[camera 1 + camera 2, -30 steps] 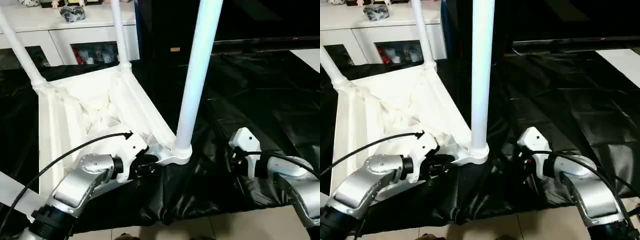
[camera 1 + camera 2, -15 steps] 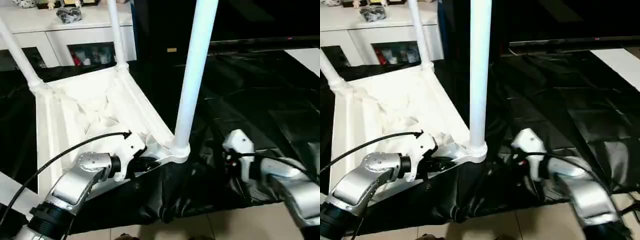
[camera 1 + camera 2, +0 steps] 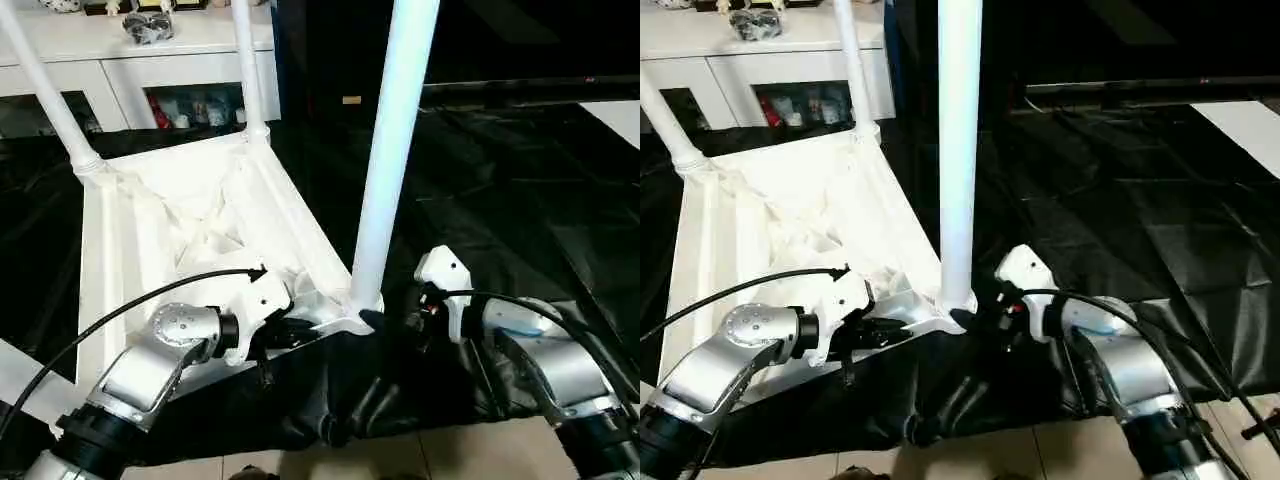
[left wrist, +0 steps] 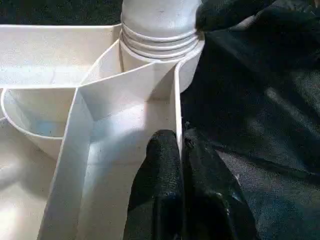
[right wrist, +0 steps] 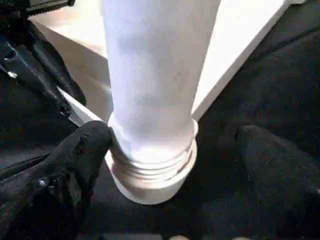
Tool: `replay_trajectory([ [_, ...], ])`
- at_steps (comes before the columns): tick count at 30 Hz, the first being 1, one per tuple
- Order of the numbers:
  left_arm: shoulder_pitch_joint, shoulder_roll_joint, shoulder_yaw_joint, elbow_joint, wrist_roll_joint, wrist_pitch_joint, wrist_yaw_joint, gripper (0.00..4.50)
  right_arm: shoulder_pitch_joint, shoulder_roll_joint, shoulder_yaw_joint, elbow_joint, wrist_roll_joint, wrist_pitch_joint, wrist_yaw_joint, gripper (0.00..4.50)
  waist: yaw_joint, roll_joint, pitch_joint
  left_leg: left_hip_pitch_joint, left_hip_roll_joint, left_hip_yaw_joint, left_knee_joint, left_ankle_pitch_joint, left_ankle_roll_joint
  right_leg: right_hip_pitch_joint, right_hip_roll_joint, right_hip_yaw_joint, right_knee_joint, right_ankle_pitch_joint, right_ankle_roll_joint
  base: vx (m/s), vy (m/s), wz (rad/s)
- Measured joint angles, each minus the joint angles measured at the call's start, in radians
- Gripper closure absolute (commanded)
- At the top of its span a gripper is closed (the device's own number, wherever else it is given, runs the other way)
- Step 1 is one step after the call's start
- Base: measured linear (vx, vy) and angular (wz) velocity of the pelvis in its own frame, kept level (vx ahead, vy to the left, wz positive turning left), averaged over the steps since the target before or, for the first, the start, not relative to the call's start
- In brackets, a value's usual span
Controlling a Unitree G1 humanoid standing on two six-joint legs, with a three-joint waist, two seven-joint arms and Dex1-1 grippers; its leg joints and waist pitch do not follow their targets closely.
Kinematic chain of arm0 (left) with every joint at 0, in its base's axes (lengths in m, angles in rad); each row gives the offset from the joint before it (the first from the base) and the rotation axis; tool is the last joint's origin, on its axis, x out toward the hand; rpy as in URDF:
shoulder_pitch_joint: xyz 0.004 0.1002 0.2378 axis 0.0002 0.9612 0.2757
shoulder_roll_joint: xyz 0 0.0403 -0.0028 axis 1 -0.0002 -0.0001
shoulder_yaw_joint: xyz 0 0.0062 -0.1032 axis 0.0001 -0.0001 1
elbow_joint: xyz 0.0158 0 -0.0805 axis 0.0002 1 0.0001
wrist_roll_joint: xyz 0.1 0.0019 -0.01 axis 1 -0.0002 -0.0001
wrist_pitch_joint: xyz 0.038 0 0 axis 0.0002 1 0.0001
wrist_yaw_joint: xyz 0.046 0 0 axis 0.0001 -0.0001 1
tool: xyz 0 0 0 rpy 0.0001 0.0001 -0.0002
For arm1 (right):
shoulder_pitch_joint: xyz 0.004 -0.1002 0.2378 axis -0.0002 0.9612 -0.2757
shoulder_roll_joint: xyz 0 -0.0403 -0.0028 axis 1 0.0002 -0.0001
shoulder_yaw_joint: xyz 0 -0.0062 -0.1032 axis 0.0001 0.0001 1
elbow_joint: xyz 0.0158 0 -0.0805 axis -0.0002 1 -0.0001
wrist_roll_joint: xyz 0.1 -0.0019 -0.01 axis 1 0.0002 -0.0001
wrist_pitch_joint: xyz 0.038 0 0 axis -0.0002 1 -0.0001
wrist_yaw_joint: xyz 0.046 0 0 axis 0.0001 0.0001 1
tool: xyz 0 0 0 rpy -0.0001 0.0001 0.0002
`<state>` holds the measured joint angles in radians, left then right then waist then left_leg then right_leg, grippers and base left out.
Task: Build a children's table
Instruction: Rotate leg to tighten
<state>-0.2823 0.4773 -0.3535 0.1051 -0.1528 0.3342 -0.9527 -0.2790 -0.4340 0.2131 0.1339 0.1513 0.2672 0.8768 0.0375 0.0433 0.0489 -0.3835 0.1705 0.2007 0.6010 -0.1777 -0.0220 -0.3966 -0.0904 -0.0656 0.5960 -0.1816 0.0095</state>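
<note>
Steadying the upturned tabletop (image 3: 190,215) on the black sheet (image 3: 520,190) comes first: the left gripper (image 4: 181,150) is pinched on its thin edge wall beside the near corner socket (image 5: 150,175). The right gripper (image 5: 172,150) stands wide, fingers either side of the leg (image 3: 390,150) at its base, one touching the collar. Closing squarely and low, then pressing straight down, should seat it without tilting.

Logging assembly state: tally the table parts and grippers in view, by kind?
Legs standing in corner sockets: 3 (near leg, far-left leg, far-right leg)
Tabletop, underside up: 1
Grippers: 2 (left gripper, right gripper)
Total: 6
</note>
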Motion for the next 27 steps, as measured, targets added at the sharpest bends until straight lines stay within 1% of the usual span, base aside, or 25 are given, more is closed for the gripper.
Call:
replay_trajectory([
  [5, -0.011, 0.003, -0.004, 0.029, 0.001, -0.032, -0.046, 4.47, -0.022, 0.006, 0.034, 0.057, -0.019, -0.029, 0.028, 0.00, 0.006, 0.001, 0.000, -0.001, 0.000, 0.000, 0.000, 0.000, 0.000, 0.001, 0.000, 0.000, 0.000, 0.000, 0.000, 0.000, 0.000, 0.00],
  [9, -0.026, 0.005, -0.013, 0.047, 0.003, -0.046, -0.070, 4.47, -0.072, 0.024, 0.058, 0.114, -0.037, -0.058, 0.041, 0.00, 0.011, 0.000, 0.000, -0.001, 0.000, 0.000, 0.000, 0.000, 0.000, 0.001, 0.000, 0.000, 0.000, 0.000, -0.001, 0.000, 0.000, 0.00],
  [14, -0.044, 0.006, -0.020, 0.061, 0.010, -0.063, -0.092, 4.47, -0.102, 0.040, 0.063, 0.156, -0.039, -0.074, 0.063, 0.00, 0.022, -0.001, 0.001, -0.002, 0.000, 0.001, 0.000, 0.000, 0.000, 0.001, 0.000, 0.001, 0.001, 0.002, -0.003, 0.000, 0.000, 0.00],
  [16, -0.049, 0.011, -0.019, 0.070, 0.014, -0.075, -0.103, 4.50, -0.110, 0.042, 0.064, 0.161, -0.035, -0.074, 0.077, 0.29, 0.023, -0.001, 0.001, -0.002, 0.000, 0.001, 0.000, 0.000, 0.000, 0.001, 0.000, 0.001, 0.002, 0.002, -0.003, 0.000, 0.000, 0.00],
  [17, -0.050, 0.014, -0.019, 0.070, 0.016, -0.076, -0.108, 4.50, -0.112, 0.043, 0.064, 0.162, -0.035, -0.074, 0.087, 0.29, 0.023, -0.001, 0.001, -0.002, 0.000, 0.001, 0.000, 0.000, 0.000, 0.001, 0.000, 0.001, 0.002, 0.002, -0.003, 0.000, 0.000, 0.00],
  [18, -0.052, 0.016, -0.019, 0.072, 0.018, -0.077, -0.112, 4.50, -0.113, 0.044, 0.067, 0.162, -0.034, -0.074, 0.094, 0.42, 0.023, -0.001, 0.001, -0.002, 0.000, 0.001, 0.000, 0.000, 0.000, 0.001, 0.000, 0.001, 0.004, 0.002, -0.003, 0.000, 0.000, 0.00],
  [21, -0.066, 0.024, -0.022, 0.083, 0.021, -0.080, -0.127, 4.50, -0.115, 0.045, 0.071, 0.166, -0.034, -0.082, 0.110, 0.54, 0.024, -0.001, 0.001, -0.002, 0.000, 0.001, 0.000, 0.000, 0.000, 0.000, 0.000, 0.001, 0.006, 0.002, -0.003, 0.000, 0.000, 0.00],
  [27, -0.080, 0.029, -0.018, 0.109, 0.021, -0.092, -0.151, 4.50, -0.126, 0.053, 0.079, 0.190, -0.033, -0.100, 0.136, 1.15, 0.023, 0.001, 0.002, -0.001, 0.000, 0.001, -0.001, 0.000, 0.000, 0.000, 0.000, 0.001, 0.006, 0.002, -0.003, 0.000, 0.000, 0.00],
])
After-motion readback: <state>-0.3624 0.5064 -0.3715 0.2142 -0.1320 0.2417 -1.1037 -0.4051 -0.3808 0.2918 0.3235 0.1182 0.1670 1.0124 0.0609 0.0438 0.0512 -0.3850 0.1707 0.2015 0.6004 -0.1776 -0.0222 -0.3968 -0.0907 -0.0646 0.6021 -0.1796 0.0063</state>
